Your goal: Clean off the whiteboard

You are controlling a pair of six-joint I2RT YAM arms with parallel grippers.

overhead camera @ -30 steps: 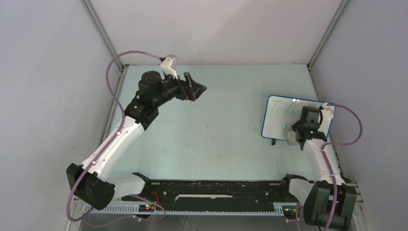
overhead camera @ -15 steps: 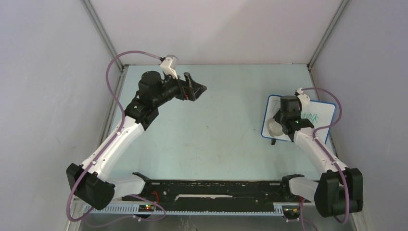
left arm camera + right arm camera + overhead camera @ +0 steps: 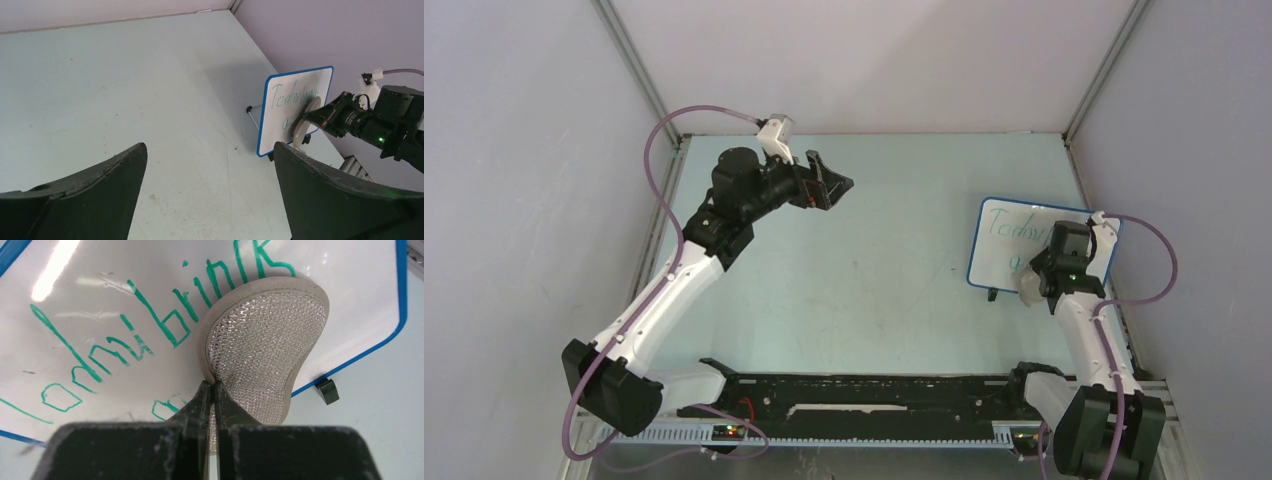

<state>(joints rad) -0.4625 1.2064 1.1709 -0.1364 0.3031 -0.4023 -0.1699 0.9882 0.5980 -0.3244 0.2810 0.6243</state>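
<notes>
The whiteboard (image 3: 999, 250) has a blue rim and stands tilted on the table at the right. It also shows in the left wrist view (image 3: 280, 115) and fills the right wrist view (image 3: 100, 300). Green handwriting (image 3: 165, 320) covers it. My right gripper (image 3: 212, 385) is shut on the edge of a grey-beige sponge pad (image 3: 265, 340), which is pressed against the board's lower right part (image 3: 1030, 287). My left gripper (image 3: 836, 185) hangs open and holding nothing over roughly the middle of the table, well apart from the board; its fingers (image 3: 90, 195) frame bare table.
The board's black foot (image 3: 327, 391) rests on the pale table (image 3: 874, 270). The right wall and frame post (image 3: 1104, 70) stand close behind the board. A black rail (image 3: 874, 395) runs along the near edge between the arm bases.
Half a second ago the right gripper held the sponge on the board's left part. It has swept back to the lower right, where it was one second ago. The left arm has not moved.
</notes>
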